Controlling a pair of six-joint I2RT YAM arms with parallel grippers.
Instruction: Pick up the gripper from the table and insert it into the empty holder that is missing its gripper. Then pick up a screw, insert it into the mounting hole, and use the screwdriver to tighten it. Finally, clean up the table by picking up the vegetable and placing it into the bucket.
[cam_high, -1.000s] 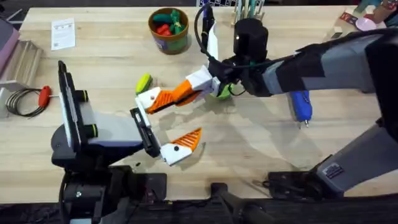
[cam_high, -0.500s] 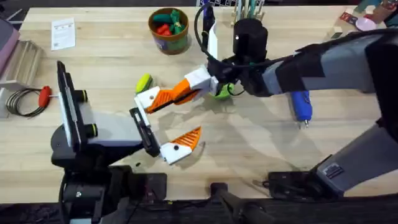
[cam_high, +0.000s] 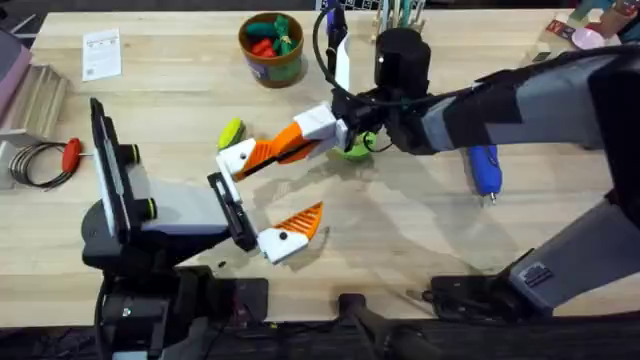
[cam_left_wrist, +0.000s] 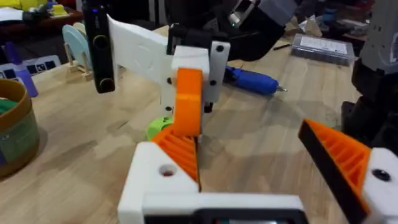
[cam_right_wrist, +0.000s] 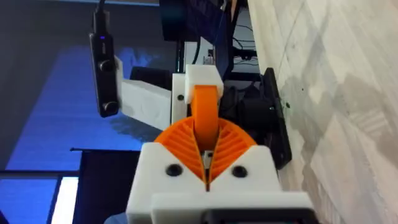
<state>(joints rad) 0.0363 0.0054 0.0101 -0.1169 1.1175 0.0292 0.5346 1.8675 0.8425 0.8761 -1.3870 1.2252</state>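
Two arms meet at the centre of the overhead frame. The right gripper (cam_high: 262, 153) is pinched narrow on one small orange ribbed plastic gripper (cam_high: 283, 147), pressed against a white blocky holder (cam_high: 238, 158). The left gripper (cam_high: 268, 200) gapes wide. One yellow-green vegetable (cam_high: 231, 131) lies just left of them, partly hidden. One blue screwdriver (cam_high: 484, 169) lies right. One round brown bucket (cam_high: 271, 63) stands upper centre.

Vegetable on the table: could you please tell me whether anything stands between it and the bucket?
Nothing visible does: bare table lies between the vegetable and the bucket. The right gripper, shut on the orange gripper, is off that path.
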